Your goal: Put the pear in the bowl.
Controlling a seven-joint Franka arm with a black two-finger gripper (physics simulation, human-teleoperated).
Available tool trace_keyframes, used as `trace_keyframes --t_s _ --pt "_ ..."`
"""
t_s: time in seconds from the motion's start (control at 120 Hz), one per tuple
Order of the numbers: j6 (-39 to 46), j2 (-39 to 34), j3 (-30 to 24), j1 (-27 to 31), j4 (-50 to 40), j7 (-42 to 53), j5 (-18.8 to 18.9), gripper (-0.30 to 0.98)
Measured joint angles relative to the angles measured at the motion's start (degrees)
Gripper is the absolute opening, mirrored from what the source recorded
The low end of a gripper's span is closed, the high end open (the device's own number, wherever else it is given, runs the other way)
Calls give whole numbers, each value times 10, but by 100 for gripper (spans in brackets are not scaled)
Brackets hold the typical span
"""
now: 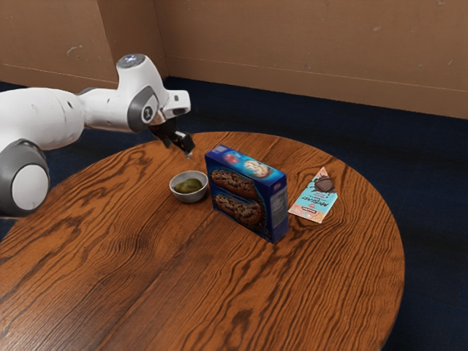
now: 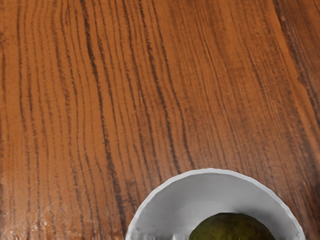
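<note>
The pear (image 1: 189, 186) lies in the bowl (image 2: 167, 192), its wall likely checking any roll; above it, whether my fingers (image 1: 189, 153) are parted, I can't tell.

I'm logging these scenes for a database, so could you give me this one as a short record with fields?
goal object: pear, green, inside the bowl
container: bowl, pale grey, on the table
pincer: raised over the bowl, apart from bowl and pear
beside bowl: blue cookie box, standing upright
beyond box, toward the exterior view's right: light blue and pink packet
surface: round table, brown wood grain
task status: pear in bowl, as asked
</note>
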Motion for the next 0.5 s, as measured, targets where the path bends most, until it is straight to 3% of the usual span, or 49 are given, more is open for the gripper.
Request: trace_keyframes --t_s 0.175,0.25,0.333,0.5 --pt "-7 -247 33 15 -282 -9 -30 64" --pt "-50 -336 40 14 -331 -19 -36 65" --pt "-120 -391 41 10 -319 -31 -40 65" --pt "-291 -379 39 8 -127 -52 -43 66"
